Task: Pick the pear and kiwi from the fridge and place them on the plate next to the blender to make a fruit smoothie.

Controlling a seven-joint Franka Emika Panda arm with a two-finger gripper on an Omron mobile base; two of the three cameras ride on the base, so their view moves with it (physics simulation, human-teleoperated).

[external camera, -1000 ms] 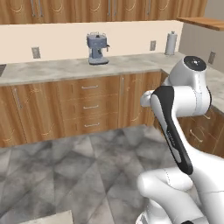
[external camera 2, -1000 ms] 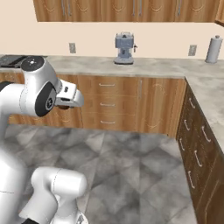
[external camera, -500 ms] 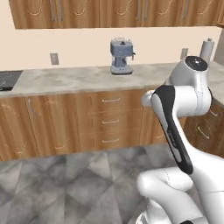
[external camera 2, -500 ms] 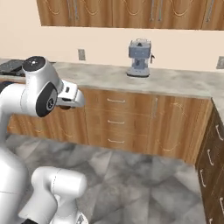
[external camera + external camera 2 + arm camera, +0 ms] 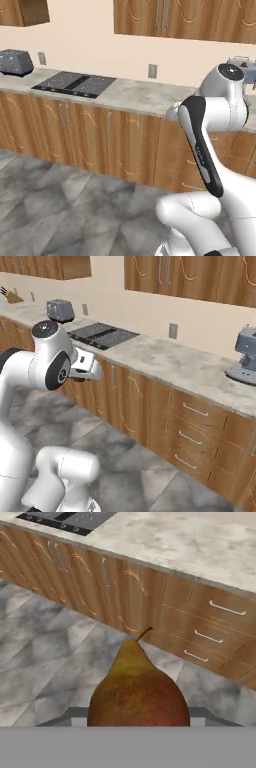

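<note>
The yellow-green, russet-flushed pear (image 5: 137, 689) sat stem-up right at the gripper, held in front of the hand camera above the grey marbled floor (image 5: 45, 657); the fingers showed on both sides of it, closed against it. Beyond ran a speckled stone counter (image 5: 165, 363) on wooden cabinets (image 5: 100, 145), with a black cooktop (image 5: 75, 83) and a grey toaster (image 5: 15, 62) towards its left end and a grey coffee machine (image 5: 245, 356) towards its right.

One pear (image 5: 137, 687), one toaster (image 5: 16, 62), one cooktop (image 5: 75, 83), one coffee machine (image 5: 246, 355) and three drawer handles (image 5: 227, 608) are counted.
</note>
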